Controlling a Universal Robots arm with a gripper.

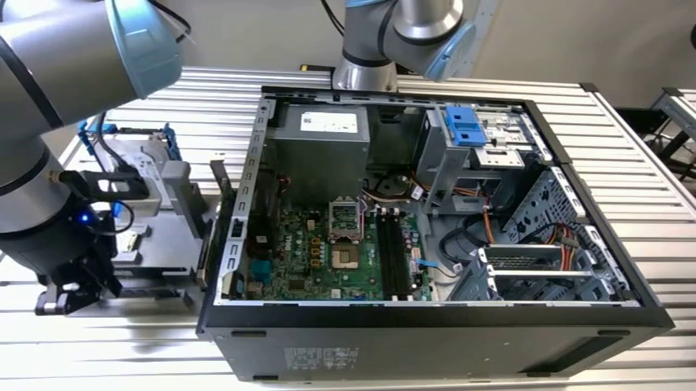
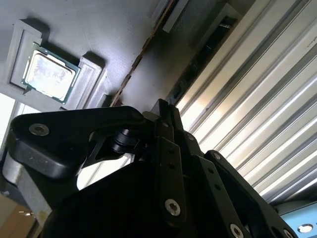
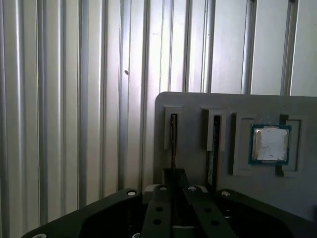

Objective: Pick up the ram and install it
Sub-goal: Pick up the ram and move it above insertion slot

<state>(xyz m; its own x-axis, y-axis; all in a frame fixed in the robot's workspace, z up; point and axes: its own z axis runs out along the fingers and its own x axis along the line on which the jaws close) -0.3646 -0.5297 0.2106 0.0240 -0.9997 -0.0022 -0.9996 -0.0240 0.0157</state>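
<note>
Currently, in the exterior view, you are looking at the gripper [image 1: 71,297] hanging low at that view's left, by the grey tray [image 1: 163,204] beside the open computer case [image 1: 435,330] on the slatted metal table [image 1: 130,358]. In the first wrist view, the ram [image 3: 173,141] is standing on edge in a tray slot, running straight up to the gripper [image 3: 175,176]; it is closed. A second stick [image 3: 214,148] and a processor chip [image 3: 270,144] are sitting alongside. In the second wrist view, the gripper [image 2: 162,111] is hovering near the chip.

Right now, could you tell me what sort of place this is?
Likely a computer-assembly robot lab: an open black desktop case on a ribbed metal table, plus a grey tray holding a silver processor chip.
</note>
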